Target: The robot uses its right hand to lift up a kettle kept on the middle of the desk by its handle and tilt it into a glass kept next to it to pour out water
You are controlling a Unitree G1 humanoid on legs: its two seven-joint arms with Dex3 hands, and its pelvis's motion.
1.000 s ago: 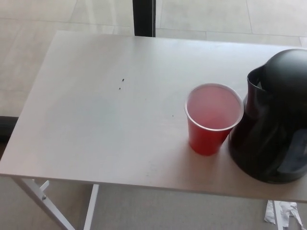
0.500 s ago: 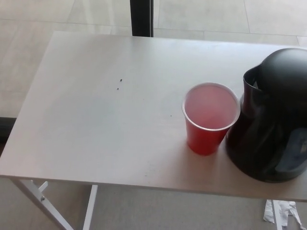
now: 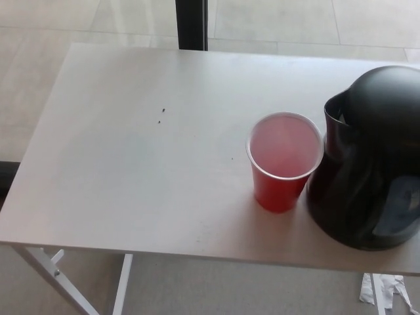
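Head view. You are looking down on a pale desk [image 3: 131, 164] whose top fills most of the frame. At the right edge stands the black kettle [image 3: 371, 164], upright on the desk surface and partly cut off by the border of the picture. Its rounded lid faces up, its spout notch sits at the upper left of the body, and a bluish window shows low on its right side. Just beside the kettle, on its left, stands a red cup [image 3: 284, 161], also upright, with a white rim and a pinkish inside. Cup and kettle are so close that you cannot tell whether they touch. Whether the cup holds liquid cannot be judged from this angle.

Two small dark specks [image 3: 161, 115] lie on the desk left of centre, well apart from the cup. A dark vertical post [image 3: 191, 24] rises behind the far edge of the desk, against a pale tiled floor [image 3: 52, 20]. Below the near edge you can see a white desk leg [image 3: 49, 275] at lower left and a crumpled white scrap [image 3: 387, 292] on the floor at lower right.

Neither robot hand appears anywhere in this view, so you cannot tell how far the fingers are spread or whether anything is held. The kettle's handle is not visible.
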